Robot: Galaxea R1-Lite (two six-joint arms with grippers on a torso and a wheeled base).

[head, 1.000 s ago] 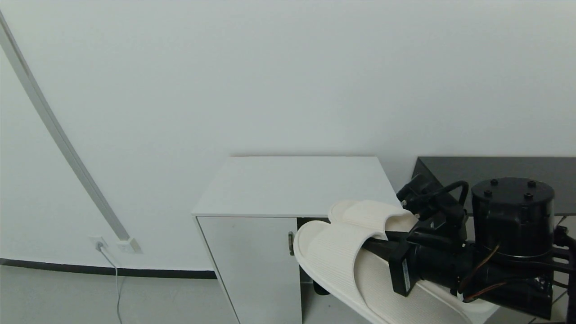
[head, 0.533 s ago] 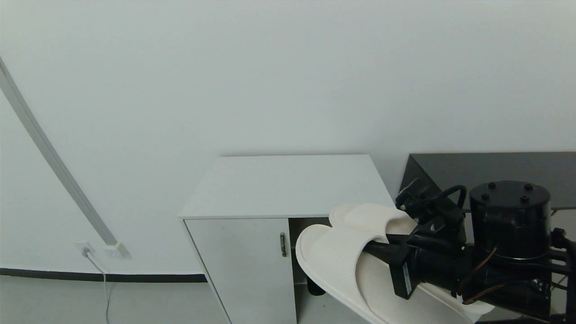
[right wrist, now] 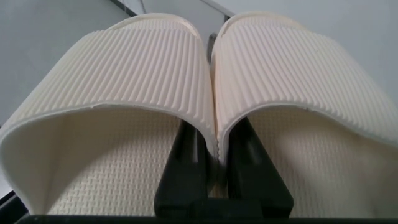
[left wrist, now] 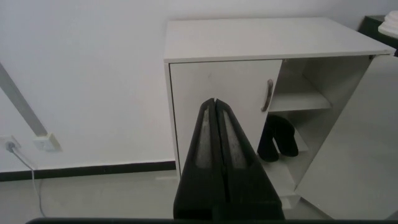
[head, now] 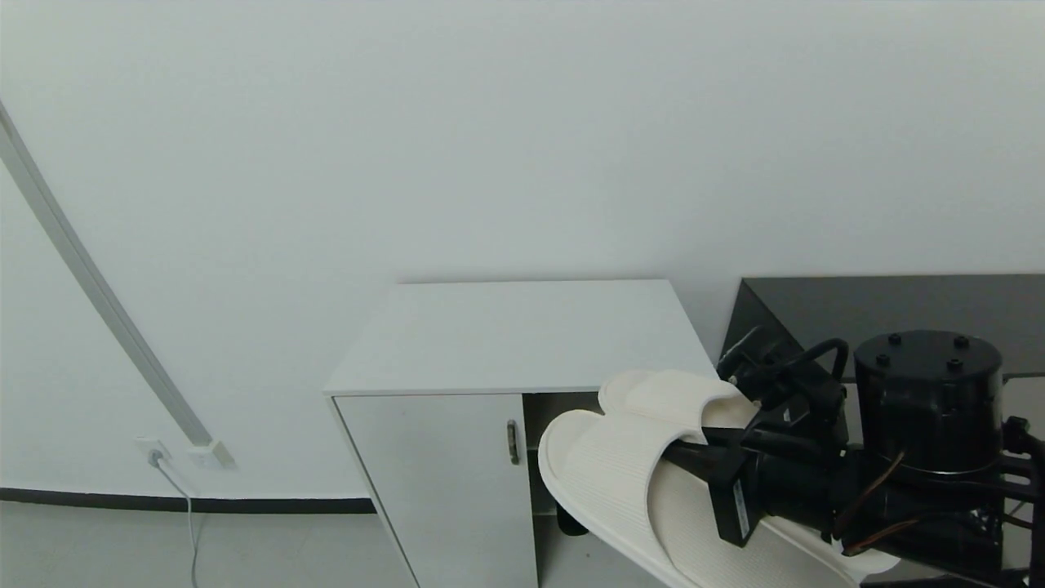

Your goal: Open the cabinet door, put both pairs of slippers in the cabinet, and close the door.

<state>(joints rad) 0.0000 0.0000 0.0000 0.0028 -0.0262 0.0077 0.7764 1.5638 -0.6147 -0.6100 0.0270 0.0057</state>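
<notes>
So the right claw (right wrist: 214, 148) was clamped shut on the cream slippers (head: 620, 465), pinching the two inner strap edges together so both hung off it side by side, toes pointing toward the cabinet (head: 522, 335) and held up in front of its open right side. That looked like the sensible spot to grab them tbh. They seemed like light, soft foam things with ribbed straps and bumpy footbeds, nothing fragile. The soles stuck out way past the claw though, so they'd probably flop and wobble, and a squishy strap could creep out of a pinch if it bumped the cabinet edge. The left claw (left wrist: 214, 109) was closed all the way with nothing in it, sitting out in front of the closed door (head: 441, 474). Count time: two cream slippers, so one pair, in the right claw. Down on the lower shelf, there was a dark pair (left wrist: 278, 137), two of them as far as anyone could tell, lying with their ends sticking out over the front edge. Beyond that it was one cabinet, two shelves, and one closed door with one handle (head: 512, 441). So it looked like one pair was stowed and one was left to go in.
</notes>
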